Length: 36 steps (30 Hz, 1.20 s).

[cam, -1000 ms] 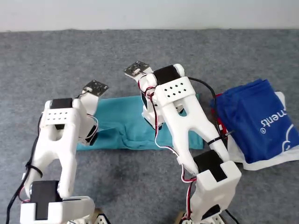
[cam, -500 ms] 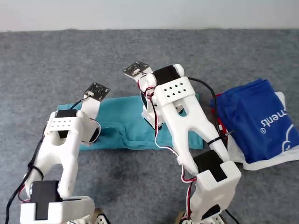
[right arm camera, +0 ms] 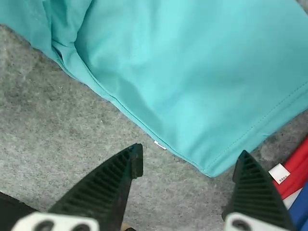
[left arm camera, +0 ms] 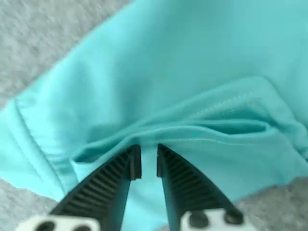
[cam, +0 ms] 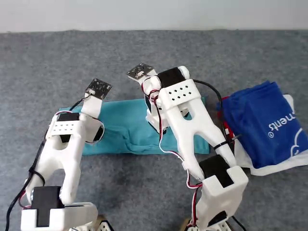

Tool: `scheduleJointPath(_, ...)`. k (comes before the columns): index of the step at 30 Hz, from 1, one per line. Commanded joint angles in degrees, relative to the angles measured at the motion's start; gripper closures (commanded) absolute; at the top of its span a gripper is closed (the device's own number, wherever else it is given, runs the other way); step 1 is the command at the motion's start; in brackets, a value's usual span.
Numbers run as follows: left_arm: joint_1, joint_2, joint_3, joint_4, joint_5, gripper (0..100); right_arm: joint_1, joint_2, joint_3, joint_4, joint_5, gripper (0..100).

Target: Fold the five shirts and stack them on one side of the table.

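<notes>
A teal shirt (cam: 130, 125) lies folded into a long strip across the middle of the grey table. My left arm (cam: 67, 130) hangs over its left part. The left gripper (left arm camera: 144, 161) is open by only a narrow gap, its tips at a raised fold of the teal shirt (left arm camera: 192, 72), with nothing clearly held. My right arm (cam: 180, 96) stands over the strip's right part. The right gripper (right arm camera: 190, 161) is wide open above the near edge of the teal shirt (right arm camera: 192, 62), close to a corner, holding nothing.
A folded blue shirt (cam: 262, 125) tops a stack at the table's right side, with white cloth (cam: 276, 168) and a bit of red (cam: 226, 127) showing beneath. Bare grey carpet (cam: 72, 62) lies behind and in front of the strip.
My left arm drew back toward its base, uncovering the shirt's far left corner, then its wrist tipped forward a little. The right arm and the shirts stayed put.
</notes>
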Motion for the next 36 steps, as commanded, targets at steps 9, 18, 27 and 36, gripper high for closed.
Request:
scheduleJointPath(9,0.53,-1.85,-0.57,-2.46,0.62,93,-0.13,-3.03,0.0,1.36,-0.18,69.1)
scheduleJointPath(18,-0.62,-3.16,-1.01,-5.63,10.02,93,1.89,-3.3,0.0,1.36,-0.18,69.1)
scheduleJointPath(27,-1.93,-8.62,-28.26,26.2,13.45,87,17.19,-3.65,-0.35,1.98,-0.53,69.1)
scheduleJointPath(36,-3.43,-13.54,-30.64,42.29,1.67,84,19.74,-3.12,4.48,2.15,-0.62,69.1)
